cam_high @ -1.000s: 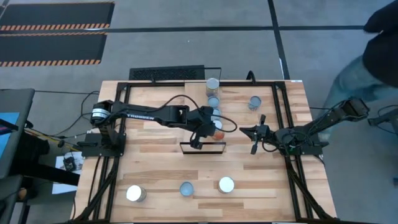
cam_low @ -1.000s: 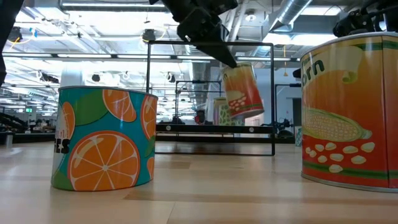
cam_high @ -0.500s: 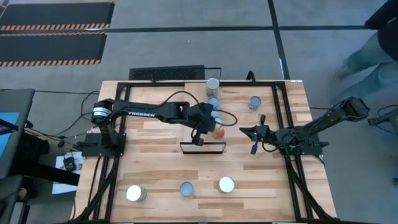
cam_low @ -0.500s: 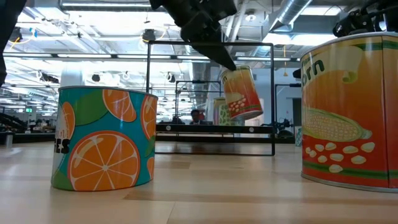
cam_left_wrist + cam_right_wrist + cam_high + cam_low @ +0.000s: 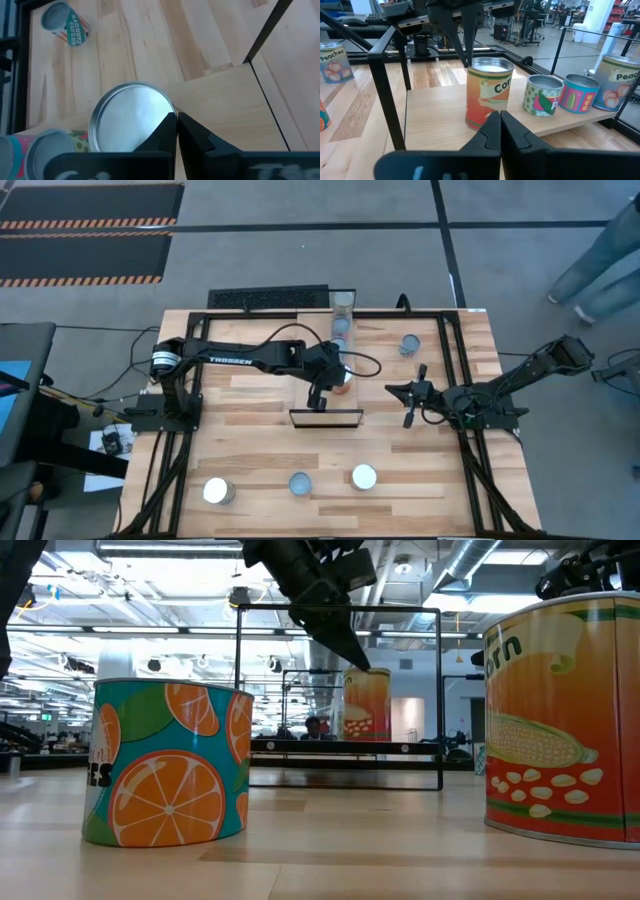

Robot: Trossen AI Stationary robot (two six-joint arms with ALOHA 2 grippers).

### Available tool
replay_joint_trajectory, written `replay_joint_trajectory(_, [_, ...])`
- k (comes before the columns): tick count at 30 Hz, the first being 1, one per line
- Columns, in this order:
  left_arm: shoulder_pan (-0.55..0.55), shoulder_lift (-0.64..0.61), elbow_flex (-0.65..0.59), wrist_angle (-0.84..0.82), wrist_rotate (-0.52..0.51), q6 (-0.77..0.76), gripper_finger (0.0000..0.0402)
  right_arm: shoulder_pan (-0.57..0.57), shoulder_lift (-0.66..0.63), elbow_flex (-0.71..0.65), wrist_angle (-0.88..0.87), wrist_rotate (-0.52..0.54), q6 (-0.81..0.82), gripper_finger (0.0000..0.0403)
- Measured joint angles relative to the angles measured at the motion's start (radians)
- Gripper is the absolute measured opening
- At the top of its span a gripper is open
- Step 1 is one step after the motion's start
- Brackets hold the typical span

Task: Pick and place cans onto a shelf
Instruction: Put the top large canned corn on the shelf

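An orange corn can [image 5: 487, 95] stands upright on its base on the light wood shelf [image 5: 432, 117], at the near end of a row of three other cans [image 5: 577, 92]. In the high view the can [image 5: 344, 383] sits at mid-table. My left gripper [image 5: 176, 116] reaches over from the left, shut at the can's silver top [image 5: 127, 117]. It also shows in the low view [image 5: 362, 666]. My right gripper [image 5: 390, 390] is shut and empty, level above the table to the right of the shelf. My left gripper pinches the raised rim of the can's top [image 5: 171, 106] between its two fingertips, only at their free ends. The fingers [image 5: 335, 635] slant down from above and from the table's left. The can stands upright with its base on the shelf.
One can [image 5: 409, 343] stands on the table at the far right. Three more cans [image 5: 217, 491] [image 5: 300, 483] [image 5: 364, 476] stand near the front edge. The shelf's black end frame [image 5: 325, 418] stands in front of the gripper. A person's legs [image 5: 610, 260] show beyond the table's far right corner.
My left gripper has moved a little toward the far edge and down, still shut on the can's rim. The corn can hung tilted below the fingers. It now stands upright on the shelf next to the row of cans.
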Motion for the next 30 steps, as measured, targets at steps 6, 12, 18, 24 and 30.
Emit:
replay_joint_trajectory(6, [-0.001,0.0,0.0,0.01,0.006,-0.013,0.0,0.0,0.0,0.0,0.0,0.0,0.0,0.0012])
replay_joint_trajectory(12, [-0.001,-0.001,0.001,0.024,0.014,-0.034,0.0,0.0,0.0,0.0,0.0,0.0,0.0,0.0012])
replay_joint_trajectory(18, [0.007,-0.002,0.002,0.024,0.014,-0.053,0.0,0.0,0.0,0.0,0.0,0.0,0.0,0.0012])
replay_joint_trajectory(24, [0.024,-0.002,0.002,0.026,0.007,-0.079,0.0002,0.0,0.0,0.0,0.001,0.0,0.0,0.0012])
replay_joint_trajectory(30, [0.022,-0.003,0.002,0.028,0.014,-0.08,0.0026,0.0,0.0,0.0,0.001,0.0,0.0,0.0012])
